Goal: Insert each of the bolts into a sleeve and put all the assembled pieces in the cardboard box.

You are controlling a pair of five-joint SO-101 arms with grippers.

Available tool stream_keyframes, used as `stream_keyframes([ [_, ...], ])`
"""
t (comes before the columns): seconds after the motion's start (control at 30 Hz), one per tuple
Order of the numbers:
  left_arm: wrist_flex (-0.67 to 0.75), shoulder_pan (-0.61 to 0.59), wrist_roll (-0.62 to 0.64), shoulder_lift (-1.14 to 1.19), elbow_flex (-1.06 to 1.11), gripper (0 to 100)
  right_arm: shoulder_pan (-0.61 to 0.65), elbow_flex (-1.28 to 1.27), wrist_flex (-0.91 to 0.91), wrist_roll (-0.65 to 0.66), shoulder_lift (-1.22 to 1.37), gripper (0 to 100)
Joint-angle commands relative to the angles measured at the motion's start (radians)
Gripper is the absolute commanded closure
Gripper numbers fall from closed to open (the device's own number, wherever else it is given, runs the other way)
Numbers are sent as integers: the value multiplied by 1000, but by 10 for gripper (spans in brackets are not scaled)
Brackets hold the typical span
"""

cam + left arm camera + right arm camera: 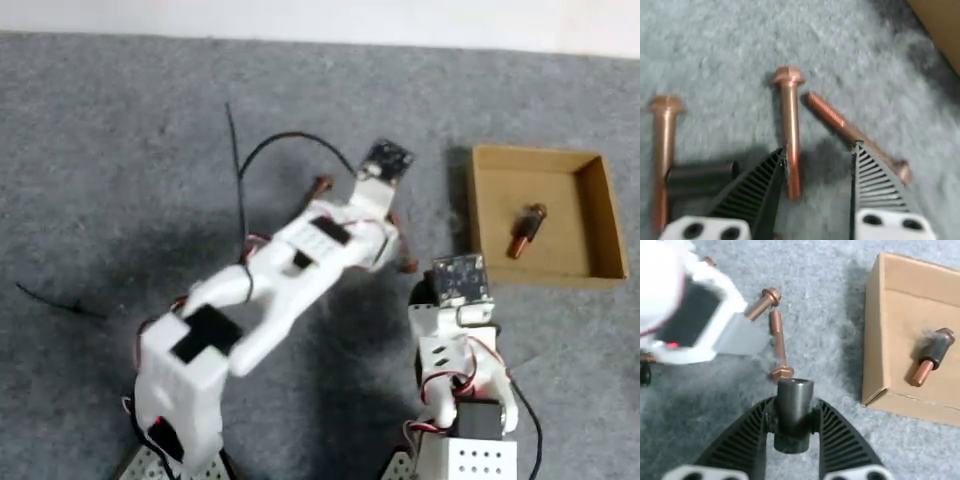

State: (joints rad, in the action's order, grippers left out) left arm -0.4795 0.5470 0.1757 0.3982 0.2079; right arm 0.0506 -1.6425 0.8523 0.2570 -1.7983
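Desk: grey, carpet-like surface (120, 150); both arms are based at its near edge.
Left arm: (300, 255) lies stretched from near left toward the middle of the desk, its wrist just left of the cardboard box.
Left pincer: (820, 148) released, jaws part open, low over two bolts.
Middle bolt: (790, 135) copper, flat on the desk. Its shank end is just beside one finger (760, 185); cannot tell whether they touch.
Slanted bolt: (840, 122) copper, at an angle to the middle bolt; its head end passes behind the other finger.
Third bolt: (662, 150) copper, flat on the desk, left of the pair and apart from them.
Loose sleeve: (700, 175) black, touching or just beside the third bolt; cannot tell which.
Right pincer: (792, 407) clenched on the held sleeve, near of the bolt pair, left of the box's near corner.
Held sleeve: (795, 390) black tube, open bore facing far; a bolt head lies just beyond its mouth.
Cardboard box: (560, 200) far right of the desk, shallow, open-topped.
Assembled piece: (527, 230) bolt seated in a black sleeve, lying on the box floor near its middle, clear of the walls.
Cable: (235, 160) black, on the desk far of the left arm.
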Motion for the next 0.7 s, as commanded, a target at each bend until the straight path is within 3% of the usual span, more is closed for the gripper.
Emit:
stream_keyframes([
  [0.0,18,-5,-6,71,-145,800,-12,8,-35,-5,-7,994],
  [0.13,2,-51,-6,188,-229,800,-10,8,-35,-3,-7,994],
  [0.33,-293,-54,-6,242,-404,800,-10,8,-35,-3,-7,994],
  [0.5,-423,-62,-6,240,-426,802,-12,8,-35,-3,-7,994],
  [0.57,-450,-62,-6,234,-427,841,-12,8,-35,-3,-7,994],
  [0.67,-448,-62,-12,234,-427,987,-13,8,-35,-3,-7,994],
])
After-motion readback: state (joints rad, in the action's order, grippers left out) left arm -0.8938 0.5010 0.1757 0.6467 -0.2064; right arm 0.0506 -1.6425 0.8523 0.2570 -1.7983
